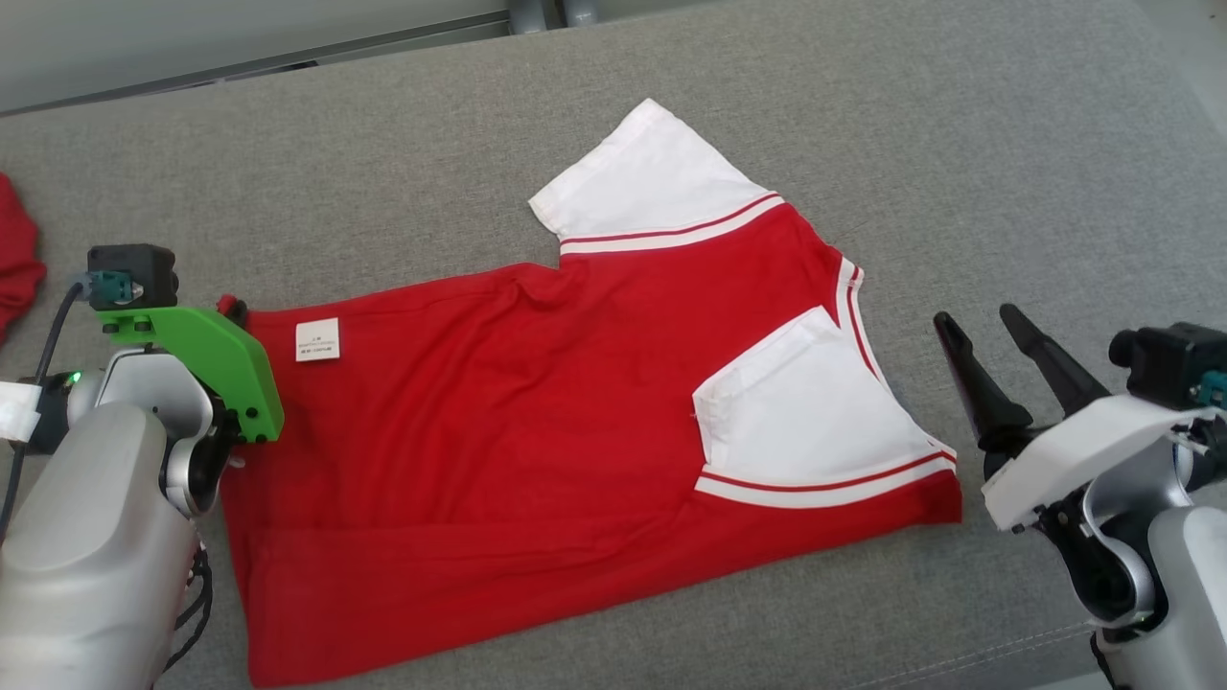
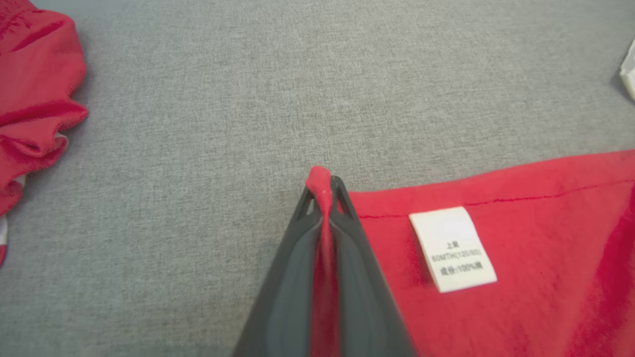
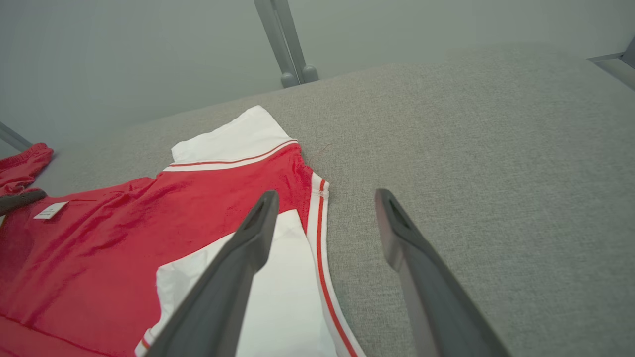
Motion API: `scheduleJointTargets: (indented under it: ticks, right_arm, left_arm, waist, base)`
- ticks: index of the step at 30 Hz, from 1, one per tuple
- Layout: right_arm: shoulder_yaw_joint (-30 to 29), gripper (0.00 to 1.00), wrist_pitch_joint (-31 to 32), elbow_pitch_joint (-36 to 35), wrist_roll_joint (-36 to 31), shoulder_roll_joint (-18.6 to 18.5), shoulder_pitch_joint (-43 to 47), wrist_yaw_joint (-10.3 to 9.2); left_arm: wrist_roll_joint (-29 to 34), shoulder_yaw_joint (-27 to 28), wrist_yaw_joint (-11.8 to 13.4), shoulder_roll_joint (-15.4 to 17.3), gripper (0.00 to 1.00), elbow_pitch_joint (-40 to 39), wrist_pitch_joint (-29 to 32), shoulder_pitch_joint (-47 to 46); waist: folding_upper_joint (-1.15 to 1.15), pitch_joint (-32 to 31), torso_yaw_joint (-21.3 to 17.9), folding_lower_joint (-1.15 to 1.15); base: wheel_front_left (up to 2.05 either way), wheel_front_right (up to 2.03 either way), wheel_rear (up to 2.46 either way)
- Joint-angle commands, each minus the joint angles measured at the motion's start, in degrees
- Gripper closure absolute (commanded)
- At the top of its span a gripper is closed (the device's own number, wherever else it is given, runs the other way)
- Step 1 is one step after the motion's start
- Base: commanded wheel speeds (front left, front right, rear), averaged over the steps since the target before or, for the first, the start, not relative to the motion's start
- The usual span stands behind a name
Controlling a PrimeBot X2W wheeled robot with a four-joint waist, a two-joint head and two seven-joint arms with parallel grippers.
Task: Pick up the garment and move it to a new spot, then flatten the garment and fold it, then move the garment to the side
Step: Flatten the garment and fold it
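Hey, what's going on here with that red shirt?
A two-armed robot is working on a red and white shirt spread on a grey padded surface. Its left gripper is shut on the shirt's corner beside the white label. Its right gripper hangs open next to the sleeve end, holding nothing. One white sleeve lies folded onto the body.

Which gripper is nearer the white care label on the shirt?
Left. The left gripper pinches a corner of the shirt right beside the care label; the right gripper hangs open off the far end.
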Motion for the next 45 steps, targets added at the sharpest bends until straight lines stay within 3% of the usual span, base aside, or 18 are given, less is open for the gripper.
scheduleJointTargets:
  ticks: [1, 11, 21, 34, 44, 45]
  right_arm:
    - [0.19, 0.0, 0.43, -0.27, -0.72, -0.36, -1.4, 0.01]
    - [3.3, 0.0, 8.82, 5.65, -4.64, -2.32, -18.52, 0.02]
    - [7.46, 0.0, 18.01, 23.19, -3.56, -3.95, -38.9, 0.02]
    - [8.81, 0.0, 17.78, 43.54, -8.2, -2.88, -53.22, 0.01]
    - [11.74, 0.0, 17.63, 53.47, -9.54, -2.17, -56.7, 0.01]
    - [12.3, 0.23, 17.78, 53.9, -9.83, -2.4, -56.86, 0.01]
  left_arm:
    - [0.21, 0.15, -0.15, 0.4, 1.0, -0.81, -0.7, -0.54]
    - [0.42, 0.1, 2.07, -1.34, 1.0, -11.7, -6.52, 4.26]
    - [0.03, -1.84, 3.98, -4.66, 1.0, -19.66, -4.63, 3.27]
    - [0.55, -3.67, 3.65, -9.0, 1.0, -19.44, -5.84, -1.91]
    - [0.23, -4.58, 2.77, -10.66, 1.0, -16.58, -7.6, -3.24]
    - [0.16, -4.62, 2.67, -10.7, 1.0, -16.38, -7.6, -3.29]
  waist:
    - [0.61, 0.0, 0.29, 0.0]
    - [0.61, 2.0, 5.18, 0.0]
    - [0.61, 6.96, 13.58, 0.0]
    - [0.61, 13.57, 19.78, 0.0]
    - [0.61, 14.25, 20.51, 0.0]
    - [0.61, 14.14, 20.43, 0.0]
  base:
    - [0.0, 0.0, 0.0]
    - [0.0, 0.0, 0.0]
    - [0.0, 0.0, 0.0]
    - [0.0, 0.0, 0.0]
    - [0.0, 0.0, 0.0]
    - [0.0, 0.0, 0.0]
